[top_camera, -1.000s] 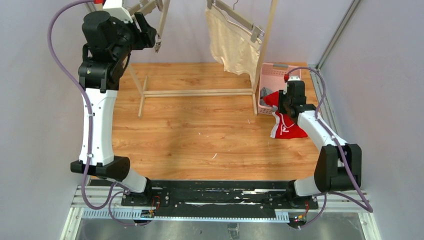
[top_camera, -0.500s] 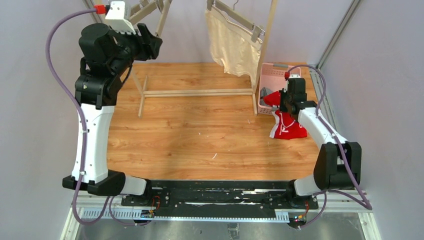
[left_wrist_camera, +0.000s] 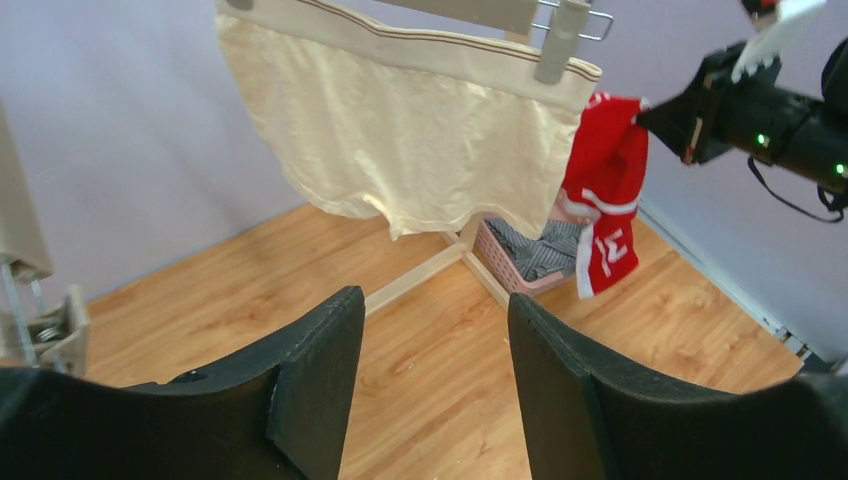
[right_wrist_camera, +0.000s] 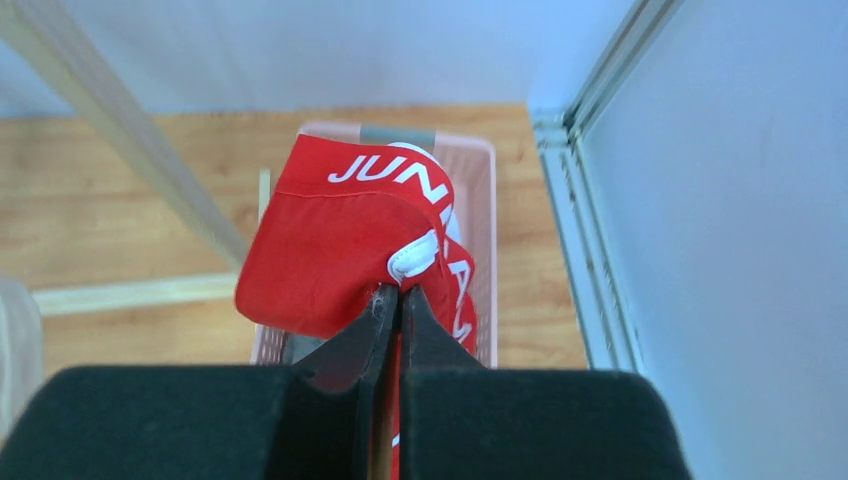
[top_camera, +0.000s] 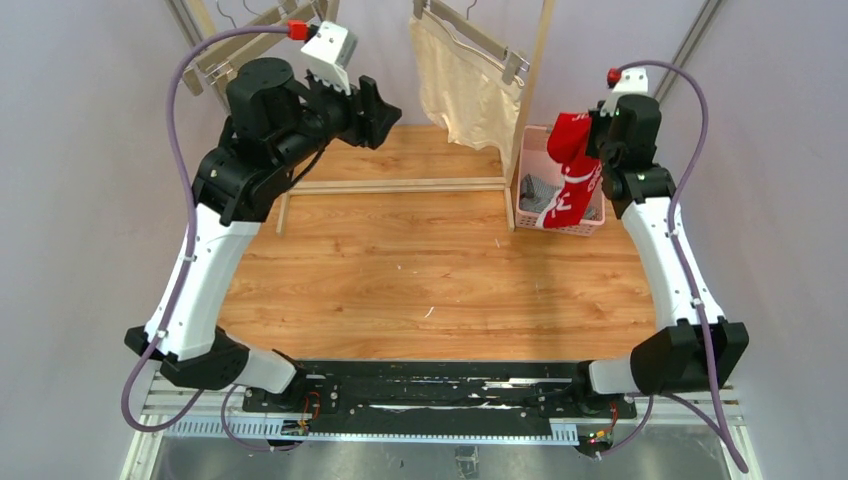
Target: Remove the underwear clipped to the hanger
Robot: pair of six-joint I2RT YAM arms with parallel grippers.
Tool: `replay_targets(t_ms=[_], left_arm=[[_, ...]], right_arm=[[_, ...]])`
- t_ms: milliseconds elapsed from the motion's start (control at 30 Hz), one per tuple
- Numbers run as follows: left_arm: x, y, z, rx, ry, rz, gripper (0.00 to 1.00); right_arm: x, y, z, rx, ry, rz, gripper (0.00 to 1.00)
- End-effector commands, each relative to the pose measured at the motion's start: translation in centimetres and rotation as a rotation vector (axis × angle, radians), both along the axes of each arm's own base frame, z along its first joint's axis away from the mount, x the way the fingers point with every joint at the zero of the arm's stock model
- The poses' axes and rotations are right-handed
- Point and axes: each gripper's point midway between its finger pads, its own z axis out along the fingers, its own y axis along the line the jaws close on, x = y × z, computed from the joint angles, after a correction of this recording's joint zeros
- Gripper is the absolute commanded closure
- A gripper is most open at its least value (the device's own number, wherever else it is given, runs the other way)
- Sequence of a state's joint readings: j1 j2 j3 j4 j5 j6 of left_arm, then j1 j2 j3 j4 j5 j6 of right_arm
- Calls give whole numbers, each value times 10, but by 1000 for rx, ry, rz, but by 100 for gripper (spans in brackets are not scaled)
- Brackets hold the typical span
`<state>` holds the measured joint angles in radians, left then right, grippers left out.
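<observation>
Red briefs (top_camera: 574,168) pinched in R hand (right_wrist_camera: 400,293) (hanging over basket (top_camera: 533,136)).

Hanger (top_camera: 480,40) hook cut off at top edge; grey briefs (top_camera: 537,192) partly hidden behind red briefs (top_camera: 572,160), in basket (top_camera: 535,135)

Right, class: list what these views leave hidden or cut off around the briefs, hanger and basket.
1. Grey briefs: top and right wrist views, mostly covered by the red briefs hanging from the right gripper over the pink basket.
2. Hanger: left wrist view, hook and one clip cut by the top edge.
3. Red waistband lettering: right wrist view, folds hide its end.
</observation>
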<state>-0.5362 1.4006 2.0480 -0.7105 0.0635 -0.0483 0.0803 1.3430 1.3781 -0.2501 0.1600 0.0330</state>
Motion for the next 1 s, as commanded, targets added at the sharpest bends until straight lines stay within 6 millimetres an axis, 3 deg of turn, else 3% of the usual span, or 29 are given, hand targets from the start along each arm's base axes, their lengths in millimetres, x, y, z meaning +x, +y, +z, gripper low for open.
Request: replay_targets(t_ms=[0, 133, 267, 300, 333, 400, 500, 633, 767, 967], left_arm=[[-2, -15, 5, 23, -25, -25, 36], [0, -30, 5, 32, -27, -48, 35], [10, -46, 10, 33, -41, -48, 33], [16, -51, 7, 35, -33, -47, 33], [19, -55, 8, 30, -32, -49, 32], [26, -60, 8, 22, -28, -44, 32], [35, -68, 6, 18, -21, -46, 32], [42, -81, -4, 17, 0, -68, 32], [46, -86, -5, 10, -17, -52, 32], [52, -94, -4, -17, -39, -50, 33]], right_arm=[[29, -20, 28, -52, -63, -56, 99], [52, -20, 17, -43, -38, -44, 100], [59, -15, -31, -19, 54, -19, 99], [57, -13, -45, -8, 86, -11, 96], [55, -11, -54, 4, 104, -2, 87], [47, -3, -59, 32, 107, 35, 71], [34, 16, -41, 92, 39, 112, 71], [12, 38, -2, 109, -66, 175, 92], [-3, 56, 31, 130, -162, 215, 99], [-6, 88, 44, 204, -259, 298, 100]])
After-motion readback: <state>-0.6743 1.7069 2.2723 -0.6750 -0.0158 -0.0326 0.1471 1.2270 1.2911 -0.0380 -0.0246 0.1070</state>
